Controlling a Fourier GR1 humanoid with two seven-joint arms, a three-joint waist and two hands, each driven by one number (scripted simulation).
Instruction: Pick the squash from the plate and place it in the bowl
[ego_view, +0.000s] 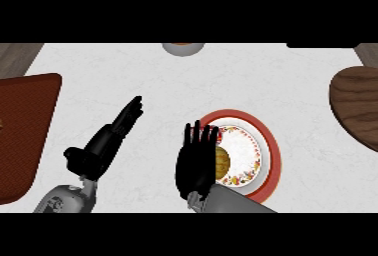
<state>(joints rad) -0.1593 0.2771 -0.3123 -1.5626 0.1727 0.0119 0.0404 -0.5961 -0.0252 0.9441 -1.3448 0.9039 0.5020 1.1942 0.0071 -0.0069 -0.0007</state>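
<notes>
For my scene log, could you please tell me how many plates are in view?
1. The red-rimmed plate lies right of centre, partly under the right robot hand, with the squash on it. Nothing suggests another hidden.

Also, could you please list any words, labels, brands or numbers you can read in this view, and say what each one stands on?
None: no readable text anywhere in the head view.
The plate carries only a floral pattern on its rim, no lettering.
The brown mat, the wooden board and the counter bear no marks.
</notes>
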